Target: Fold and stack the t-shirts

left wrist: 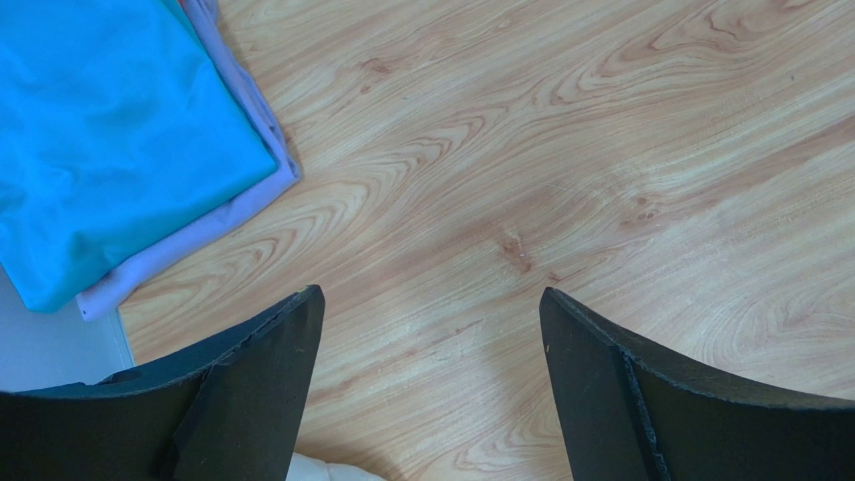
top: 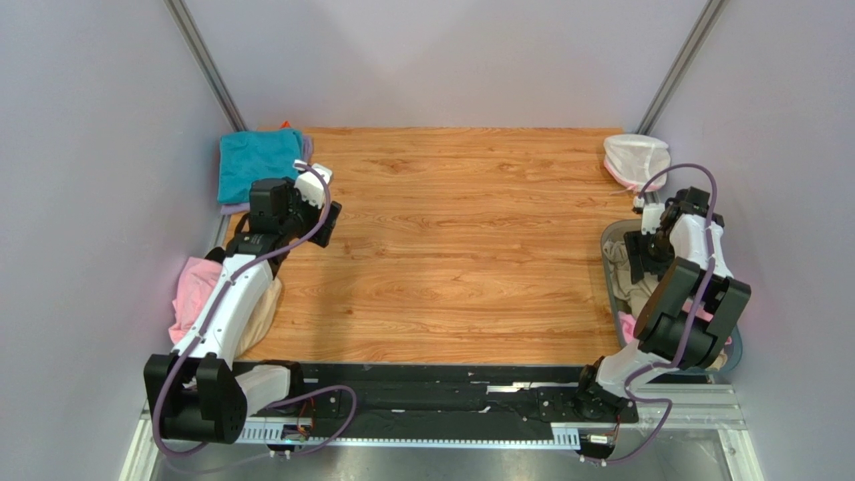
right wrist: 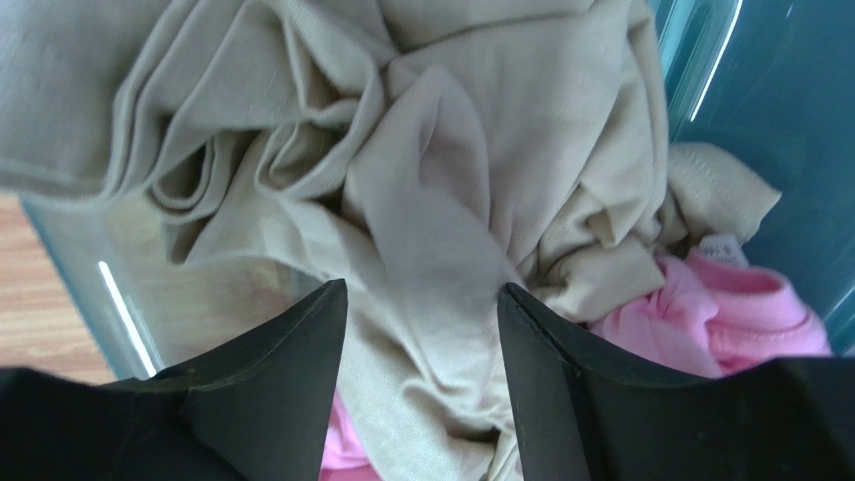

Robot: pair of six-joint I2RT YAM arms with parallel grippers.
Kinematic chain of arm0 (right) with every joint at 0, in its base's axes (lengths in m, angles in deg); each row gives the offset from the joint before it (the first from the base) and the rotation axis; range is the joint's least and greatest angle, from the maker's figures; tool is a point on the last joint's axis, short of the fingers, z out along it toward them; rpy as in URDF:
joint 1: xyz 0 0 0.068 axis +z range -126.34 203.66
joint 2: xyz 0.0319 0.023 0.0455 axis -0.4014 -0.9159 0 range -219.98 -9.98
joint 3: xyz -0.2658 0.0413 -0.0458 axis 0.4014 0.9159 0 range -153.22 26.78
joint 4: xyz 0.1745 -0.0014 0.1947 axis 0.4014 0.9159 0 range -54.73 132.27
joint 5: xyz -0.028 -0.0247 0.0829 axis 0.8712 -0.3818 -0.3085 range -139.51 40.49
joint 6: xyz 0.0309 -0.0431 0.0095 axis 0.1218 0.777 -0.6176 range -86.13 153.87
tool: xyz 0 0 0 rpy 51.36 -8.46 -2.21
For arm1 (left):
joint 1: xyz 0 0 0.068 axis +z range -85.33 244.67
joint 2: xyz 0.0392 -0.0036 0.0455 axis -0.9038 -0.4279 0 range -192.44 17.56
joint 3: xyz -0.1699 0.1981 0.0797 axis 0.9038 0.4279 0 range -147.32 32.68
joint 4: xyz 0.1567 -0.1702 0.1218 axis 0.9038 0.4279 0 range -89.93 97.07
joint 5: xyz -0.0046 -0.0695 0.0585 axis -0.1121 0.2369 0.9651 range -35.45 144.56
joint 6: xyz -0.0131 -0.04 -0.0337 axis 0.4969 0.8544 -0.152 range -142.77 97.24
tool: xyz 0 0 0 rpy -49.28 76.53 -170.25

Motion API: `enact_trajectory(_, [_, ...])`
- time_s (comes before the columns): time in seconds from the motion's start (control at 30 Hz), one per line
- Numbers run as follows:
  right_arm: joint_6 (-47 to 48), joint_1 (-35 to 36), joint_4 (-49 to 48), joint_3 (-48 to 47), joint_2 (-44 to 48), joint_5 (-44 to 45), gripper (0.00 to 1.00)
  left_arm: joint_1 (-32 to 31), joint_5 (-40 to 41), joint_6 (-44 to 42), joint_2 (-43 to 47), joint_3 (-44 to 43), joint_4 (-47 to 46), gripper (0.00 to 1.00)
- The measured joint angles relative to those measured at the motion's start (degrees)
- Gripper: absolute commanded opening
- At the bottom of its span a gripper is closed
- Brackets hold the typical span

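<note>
Seen from the top camera, my two arms work at opposite sides of the wooden table [top: 452, 251]; the left arm reaches toward the upper left of the frame, the right arm bends over the clear bluish tub [top: 608, 253] at the right edge.

In the left wrist view, the left gripper [left wrist: 430, 293] hangs over bare wood with its fingers spread wide and nothing between them; the folded teal t-shirt [left wrist: 110, 140] fills the upper left of that frame, lying on the folded lilac t-shirt [left wrist: 201, 225], whose edge shows along its lower right side; from above, this stack sits in the table's far left corner.

In the right wrist view, the right gripper [right wrist: 419, 289] points down into the tub, its fingers parted at a narrower gap; the crumpled tan t-shirt [right wrist: 472, 130] fills most of the frame, and a blurred fold of it rises between the fingertips; I cannot tell whether they touch it; the pink t-shirt [right wrist: 723, 321] lies under it at the lower right.

A crumpled pink garment [top: 191, 286] lies at the left edge of the top view, partly under the left arm; a white net pouch [top: 635, 158] sits in the far right corner, just beyond the tub.
</note>
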Motion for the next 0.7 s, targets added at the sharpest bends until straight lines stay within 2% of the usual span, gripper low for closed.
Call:
enact_trajectory(0.07, [0.0,0.0,-0.8,-1.0,-1.8,0.0,0.47,0.0,0.3,0.0,-0.5,0.0,0.0,0.87])
enact_trajectory(0.1, [0.1,0.0,-1.1,-1.4,-2.6,0.0,0.37,0.0,0.3,0.0,-0.6,0.0,0.0,0.87])
enact_trajectory(0.13, [0.1,0.0,-1.6,-1.9,-3.5,0.0,0.14,0.0,0.4,0.0,-0.7,0.0,0.0,0.87])
enact_trajectory(0.17, [0.3,0.0,-1.9,-2.4,-4.3,-0.1,0.01,0.0,0.4,-0.1,-0.9,0.0,0.0,0.87])
enact_trajectory(0.37, [0.2,0.0,-1.0,-5.2,-6.8,-0.3,0.00,0.0,0.6,-0.2,-1.1,0.0,-0.1,0.86])
enact_trajectory(0.53, [0.1,1.0,4.6,-10.8,-4.9,-0.9,0.00,0.0,0.8,-0.4,-1.1,0.0,-0.4,0.85])
enact_trajectory(0.63, [-0.2,2.5,10.4,-20.3,-1.5,-1.3,0.00,0.0,0.8,-0.4,-1.1,0.0,-0.4,0.85])
enact_trajectory(0.7, [-0.8,3.8,13.2,-30.5,0.4,-1.7,0.00,-0.1,0.8,-0.3,-1.0,0.0,-0.4,0.85])
